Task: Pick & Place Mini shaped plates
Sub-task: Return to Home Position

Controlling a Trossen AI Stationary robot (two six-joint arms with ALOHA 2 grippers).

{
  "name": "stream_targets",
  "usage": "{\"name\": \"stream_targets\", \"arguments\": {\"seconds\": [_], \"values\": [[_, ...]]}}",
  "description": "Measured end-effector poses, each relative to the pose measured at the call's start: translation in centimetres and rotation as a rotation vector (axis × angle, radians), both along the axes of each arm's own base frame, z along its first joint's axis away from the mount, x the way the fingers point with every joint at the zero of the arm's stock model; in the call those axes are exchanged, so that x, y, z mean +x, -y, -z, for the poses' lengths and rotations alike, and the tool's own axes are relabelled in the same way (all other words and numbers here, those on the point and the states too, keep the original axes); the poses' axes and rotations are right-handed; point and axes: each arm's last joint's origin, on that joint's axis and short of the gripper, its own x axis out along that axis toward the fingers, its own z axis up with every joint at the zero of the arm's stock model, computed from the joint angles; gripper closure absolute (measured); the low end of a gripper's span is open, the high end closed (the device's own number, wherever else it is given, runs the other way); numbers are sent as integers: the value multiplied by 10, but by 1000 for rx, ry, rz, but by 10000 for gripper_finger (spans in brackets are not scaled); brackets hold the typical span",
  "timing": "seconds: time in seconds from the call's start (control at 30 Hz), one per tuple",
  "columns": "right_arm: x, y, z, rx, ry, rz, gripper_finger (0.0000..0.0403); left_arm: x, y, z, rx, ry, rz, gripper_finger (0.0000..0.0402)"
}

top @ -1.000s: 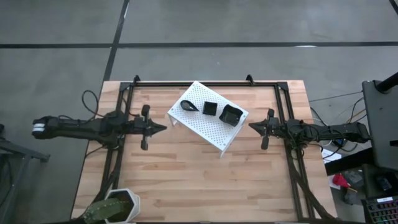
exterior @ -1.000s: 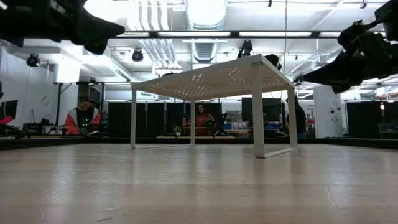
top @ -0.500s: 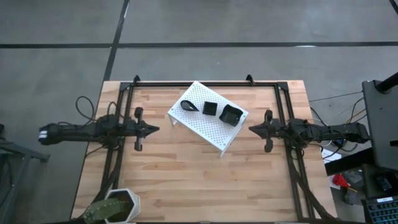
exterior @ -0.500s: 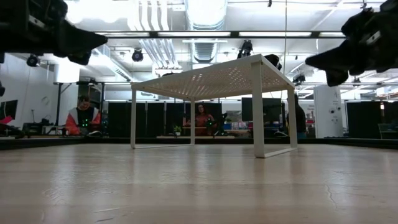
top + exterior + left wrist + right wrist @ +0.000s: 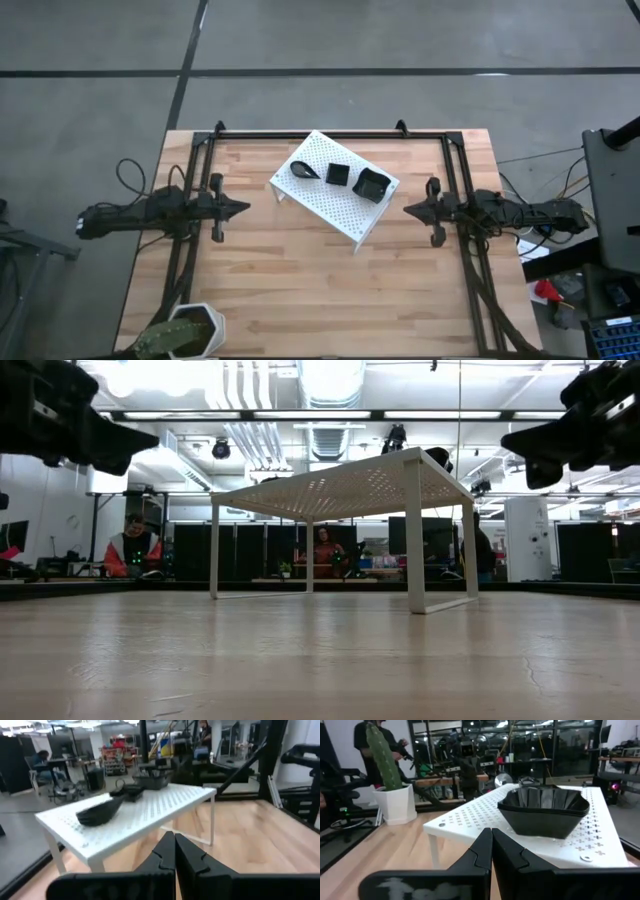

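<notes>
Pale butcher-block planks, matte and faintly grained, make up the tabletop. The rack stands on it at a slant near the far middle. It is white perforated sheet metal on thin legs.

Its top carries three little stacks in a row: the drop plates, the flat squares and the wavy squares. All are glossy black. The right wrist view shows at least two wavy squares nested, but we cannot count the other layers.

We judge these pieces to be stiff, light and slick, with a hard glaze-like sheen that would chip if knocked or dropped. For the wavy squares we would pinch one fluted wall, one finger inside and one outside. For the drop plates we would grip across the broad rounded end rather than the thin tail. The flat squares have such a low lip that there is little to bite on, so we would lift only the top one by an edge. The rack looks light enough to slide if nudged.

The left claw hovers over the tabletop's left side, well apart from the rack, with its fingers pressed together on nothing. The right claw hovers opposite on the right side, likewise pinched closed and empty. A white pot holding a cactus sits at the near left corner.
</notes>
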Motion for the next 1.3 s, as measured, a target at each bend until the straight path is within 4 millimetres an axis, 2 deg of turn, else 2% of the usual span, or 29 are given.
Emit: {"name": "stream_targets", "arguments": {"seconds": [0.6, 1.3], "values": [[-5, 0, 3, -71, -28, -14, 394, 0, 0, 1, 35, -21, -13, 401], [-5, 0, 3, -49, -29, -15, 394, 1, 0, 5, 26, -65, -15, 401]]}}
